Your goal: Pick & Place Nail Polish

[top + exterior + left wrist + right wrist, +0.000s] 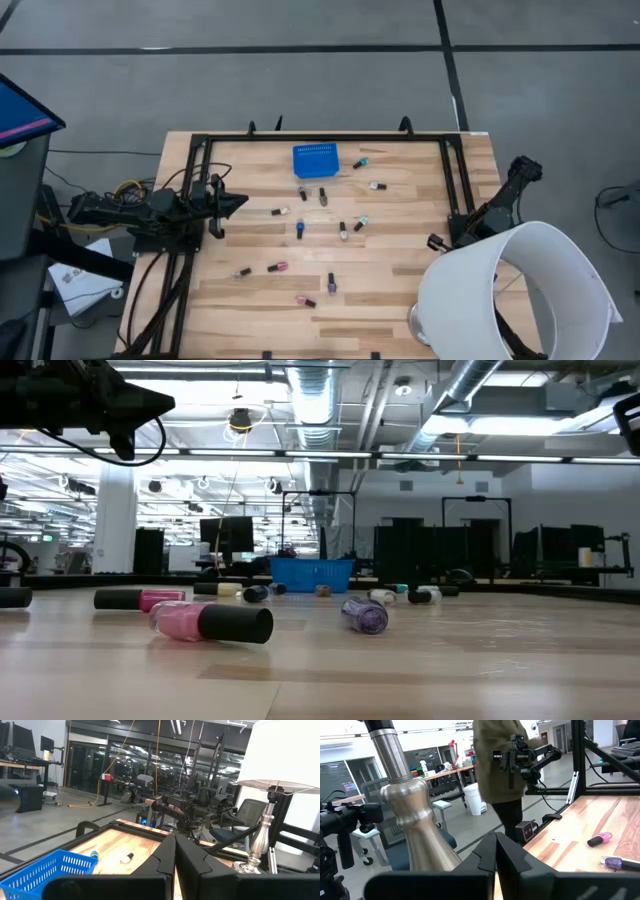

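Several tiny nail polish bottles with dark caps lie on their sides on the wooden table, among them a pink one (277,267), a purple one (331,284) and a blue one (299,229). In the low view the pink bottle (210,622) and the purple one (365,615) lie nearest. A blue mesh basket (315,160) stands on the table near its far edge. My left gripper (240,200) is shut and empty above the table's left side, clear of the bottles. My right gripper (434,243) is shut and empty at the table's right edge, beside a lamp.
A white lampshade (515,295) on a silver lamp base (415,815) stands at the table's near right corner, close to my right gripper. A black metal frame (200,150) borders the table. A person (502,770) stands beyond the table's near edge.
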Available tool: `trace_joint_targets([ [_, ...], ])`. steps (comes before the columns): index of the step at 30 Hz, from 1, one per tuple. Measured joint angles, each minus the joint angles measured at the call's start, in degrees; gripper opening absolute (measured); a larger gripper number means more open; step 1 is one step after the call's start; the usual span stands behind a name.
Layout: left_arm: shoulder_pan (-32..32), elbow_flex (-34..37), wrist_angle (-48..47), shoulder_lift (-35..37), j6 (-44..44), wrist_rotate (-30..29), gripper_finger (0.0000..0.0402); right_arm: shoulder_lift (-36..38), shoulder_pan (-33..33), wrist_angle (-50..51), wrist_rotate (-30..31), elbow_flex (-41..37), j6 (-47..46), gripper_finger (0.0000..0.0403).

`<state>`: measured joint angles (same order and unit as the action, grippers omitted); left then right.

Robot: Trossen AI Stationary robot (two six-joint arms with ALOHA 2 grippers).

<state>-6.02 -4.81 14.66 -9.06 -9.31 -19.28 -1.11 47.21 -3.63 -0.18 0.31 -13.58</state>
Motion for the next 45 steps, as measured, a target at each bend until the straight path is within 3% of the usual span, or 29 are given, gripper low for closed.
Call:
trace_joint_targets([
  [22,0.0,0.01,0.29,0.0,-0.3,0.01,0.0,-0.01,0.01,-0.01,0.01,0.01,0.0,0.0],
  [29,-0.02,0.01,4.43,0.0,-1.86,0.01,0.0,-0.01,0.01,0.0,0.01,0.01,0.0,0.0],
  [35,0.0,-0.01,9.37,0.0,-8.5,0.02,0.0,-0.01,0.01,0.01,-0.01,-0.01,0.02,0.0],
  [45,-0.02,0.01,13.01,0.0,-9.04,0.01,0.0,-0.01,-0.03,-0.01,0.18,0.0,0.46,0.0],
])
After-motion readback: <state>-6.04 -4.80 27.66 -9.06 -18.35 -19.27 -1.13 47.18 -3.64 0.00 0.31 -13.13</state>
